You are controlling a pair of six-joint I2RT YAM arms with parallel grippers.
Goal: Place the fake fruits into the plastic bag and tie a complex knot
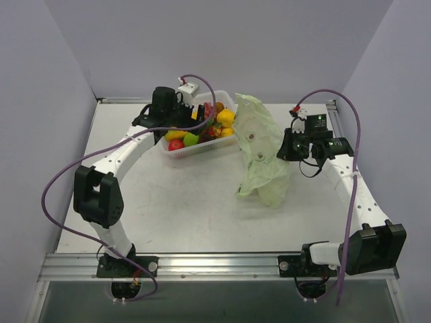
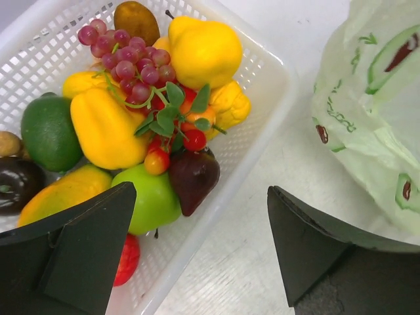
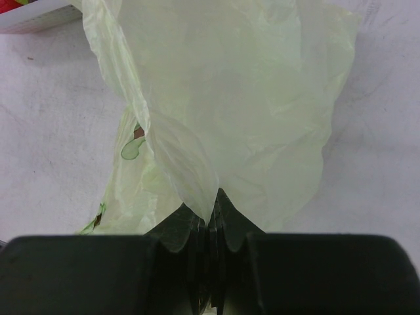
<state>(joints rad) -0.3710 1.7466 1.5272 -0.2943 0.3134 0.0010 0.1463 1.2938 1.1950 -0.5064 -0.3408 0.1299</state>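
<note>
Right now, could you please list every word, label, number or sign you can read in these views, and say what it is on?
No text reads clearly in any view.
On the plastic bag, a curved line of small green lettering beside an avocado print: too blurred to read.
On the white basket and the fake fruits: no marks seen.

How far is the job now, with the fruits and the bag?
Done: the right gripper is shut on an edge of the bag. In hand: the left gripper is open above the basket, holding nothing. Left: the fruits lie in the basket, none shows in the bag, and no knot is tied.
</note>
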